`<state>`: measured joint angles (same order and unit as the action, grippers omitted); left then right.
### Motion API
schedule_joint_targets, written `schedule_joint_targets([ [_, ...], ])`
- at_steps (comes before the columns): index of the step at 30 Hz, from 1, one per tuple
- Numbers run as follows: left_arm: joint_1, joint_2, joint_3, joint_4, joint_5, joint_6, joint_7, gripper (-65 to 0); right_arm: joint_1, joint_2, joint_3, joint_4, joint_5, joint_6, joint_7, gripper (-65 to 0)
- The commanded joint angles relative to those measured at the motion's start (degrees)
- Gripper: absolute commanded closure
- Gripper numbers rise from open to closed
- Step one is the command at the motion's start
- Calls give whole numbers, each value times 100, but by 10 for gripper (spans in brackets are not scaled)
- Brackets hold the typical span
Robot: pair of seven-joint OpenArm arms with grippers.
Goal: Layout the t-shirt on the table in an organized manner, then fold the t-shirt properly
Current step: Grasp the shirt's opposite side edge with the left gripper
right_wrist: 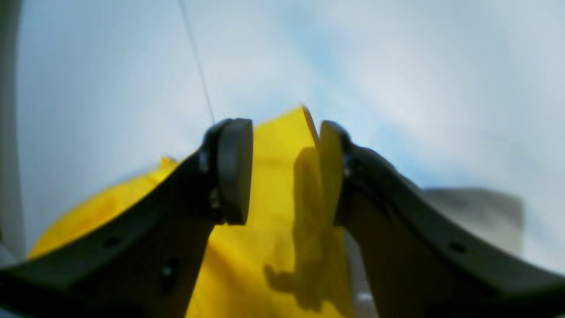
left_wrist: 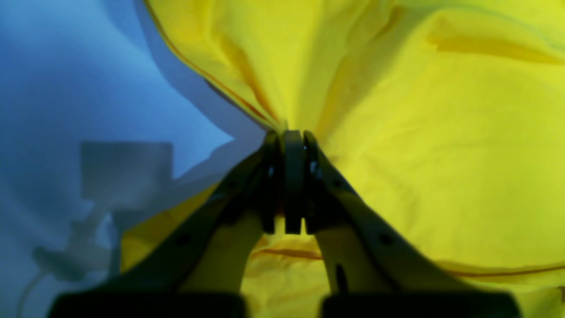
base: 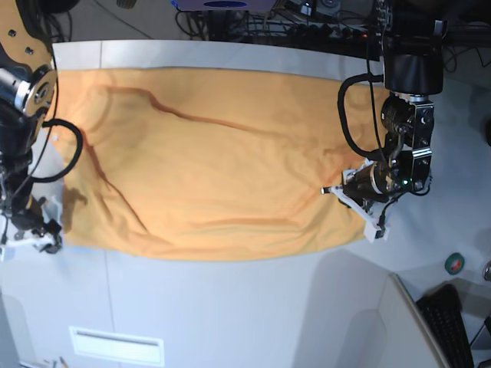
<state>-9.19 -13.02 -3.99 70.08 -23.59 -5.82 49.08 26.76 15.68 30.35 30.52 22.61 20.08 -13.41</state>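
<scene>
The orange-yellow t-shirt (base: pixel 215 169) lies spread wide across the white table (base: pixel 230 307), with long creases running through it. At its right edge my left gripper (base: pixel 335 190) is shut on a gathered pinch of cloth; in the left wrist view the fabric (left_wrist: pixel 441 154) fans out from the closed fingertips of the gripper (left_wrist: pixel 292 132). My right gripper (base: pixel 50 238) stands at the shirt's near left corner. In the right wrist view its jaws (right_wrist: pixel 287 145) are apart, with a corner of the shirt (right_wrist: pixel 273 185) lying flat on the table beneath them.
A thin dark seam (right_wrist: pixel 198 66) runs across the tabletop. Off the table at the lower right sit a keyboard (base: pixel 449 322) and a green roll (base: pixel 456 263). Cables and equipment (base: pixel 307 15) line the far edge.
</scene>
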Motion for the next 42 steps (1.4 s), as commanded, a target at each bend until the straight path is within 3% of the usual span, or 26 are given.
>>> schedule_joint_targets([
  [1,-123,-57,-19,108,-10,7,-77,0,176,186,3,-208,29,10,246,-228],
  [5,-123,-57,-19,108,-1,7,-77,0,466,361,-6,-1334,29,10,1196,-200],
  [8,-123,-57,-19,108,-1,7,-77,0,616,397,-15,-1826,29,10,1521,-264],
  [15,-123,-57,-19,108,-1,7,-77,0,598,317,-15,-1896,29,10,1504,-297],
  [33,-123,-65,-19,117,-1,7,-77,0,625,256,-15,-2055,29,54,1152,-290],
  [37,-123,-65,-19,117,-1,7,-77,0,625,256,-15,-2046,20,72,1152,-239],
  [42,-123,-65,-19,117,-1,7,-77,0,625,256,-15,-2046,20,318,1169,-228],
])
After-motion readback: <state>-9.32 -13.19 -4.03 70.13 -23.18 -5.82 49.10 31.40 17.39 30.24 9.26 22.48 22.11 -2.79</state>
